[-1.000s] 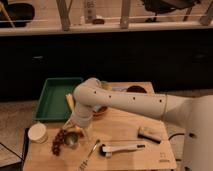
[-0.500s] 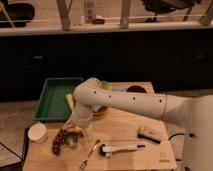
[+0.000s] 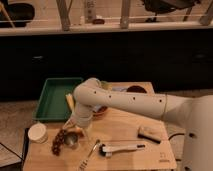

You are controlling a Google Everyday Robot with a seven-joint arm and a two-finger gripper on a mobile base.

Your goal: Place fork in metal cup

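Gripper point(image 3: 76, 131) just above metal cup point(image 3: 71, 139), fork point(image 3: 90, 153) to the right on table point(image 3: 125, 130).

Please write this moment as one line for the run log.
gripper: above metal cup | fork: lying on table, not held | metal cup: upright, no fork inside | step: fork not yet picked

No words or numbers can be read anywhere. The gripper point(image 3: 76, 131) hangs low over the wooden table point(image 3: 125, 127), by the metal cup point(image 3: 71, 139)
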